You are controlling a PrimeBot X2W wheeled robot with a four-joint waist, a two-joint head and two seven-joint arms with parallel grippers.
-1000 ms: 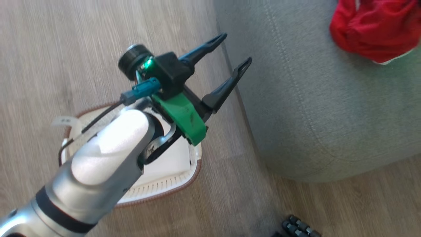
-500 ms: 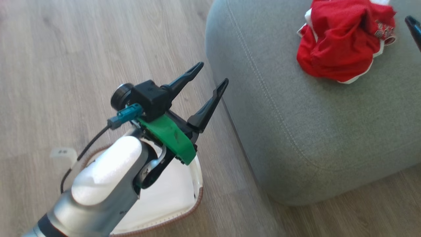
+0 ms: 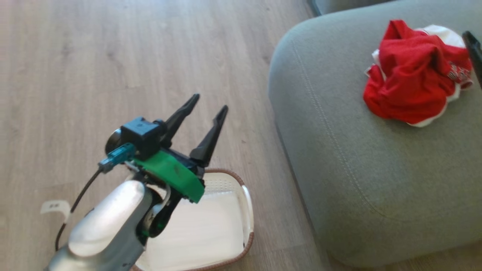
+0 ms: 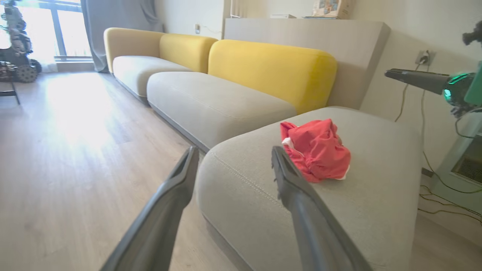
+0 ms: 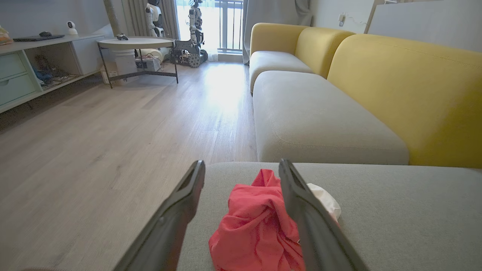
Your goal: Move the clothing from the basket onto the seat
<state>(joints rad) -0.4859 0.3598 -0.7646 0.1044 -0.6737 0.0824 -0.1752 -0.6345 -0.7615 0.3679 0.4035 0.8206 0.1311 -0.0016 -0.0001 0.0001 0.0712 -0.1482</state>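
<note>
The clothing (image 3: 410, 79) lay bunched on the seat (image 3: 357, 169) at two o'clock; the basket (image 3: 246, 210) at six looked empty. Both the left pincer (image 3: 210, 103) and the right pincer (image 5: 241, 165) gaped wide, holding nothing. The right one, close over the bundle, might snag it and drag it off.

The wooden floor (image 3: 113, 56) lies open to the left of the seat (image 3: 376, 180), whose rounded side wall rises just beside the basket (image 3: 246, 210), and the seat's broad top is free around the crumpled clothing (image 3: 410, 86) heaped toward its far right
</note>
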